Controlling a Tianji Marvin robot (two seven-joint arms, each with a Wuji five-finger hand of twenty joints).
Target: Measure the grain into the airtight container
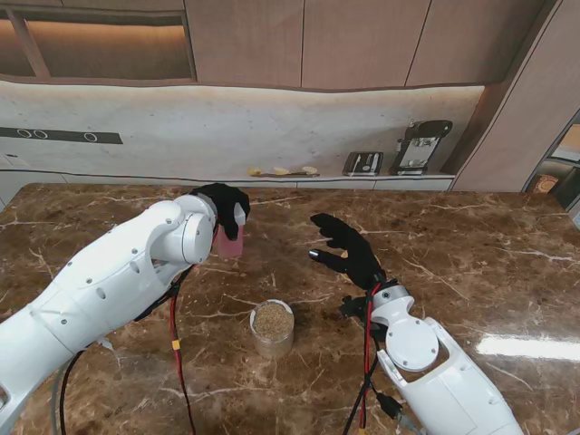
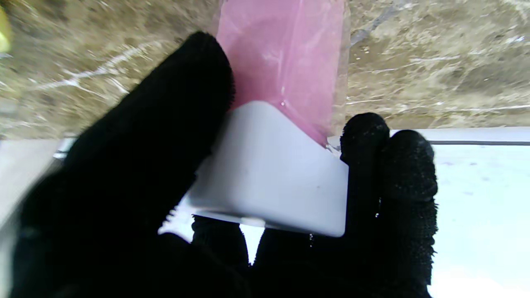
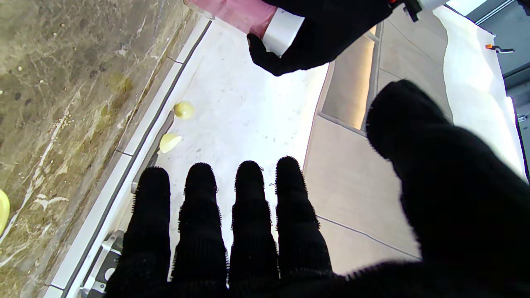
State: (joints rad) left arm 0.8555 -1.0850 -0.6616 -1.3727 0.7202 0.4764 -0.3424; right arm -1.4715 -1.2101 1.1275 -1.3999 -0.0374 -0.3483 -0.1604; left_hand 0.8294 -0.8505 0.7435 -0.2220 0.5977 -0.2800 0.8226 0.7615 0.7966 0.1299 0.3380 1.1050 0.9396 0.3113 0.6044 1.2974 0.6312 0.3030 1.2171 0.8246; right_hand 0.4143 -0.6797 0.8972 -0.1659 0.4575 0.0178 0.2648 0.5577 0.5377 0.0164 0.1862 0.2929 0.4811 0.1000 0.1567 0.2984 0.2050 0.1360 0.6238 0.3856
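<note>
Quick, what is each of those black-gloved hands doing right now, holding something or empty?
Left hand: closed around a pink cup with a white part.
Right hand: open, fingers spread, holding nothing.

We record the container (image 1: 272, 328) of grain centrally on the table (image 1: 471, 245); the scoop (image 1: 229, 243) sits at its eleven o'clock, raised.

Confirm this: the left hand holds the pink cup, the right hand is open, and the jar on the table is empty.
Not quite: the jar is not empty; the stand view shows it filled with grain. The rest holds: the left hand holds the pink cup, and the right hand is open.
</note>
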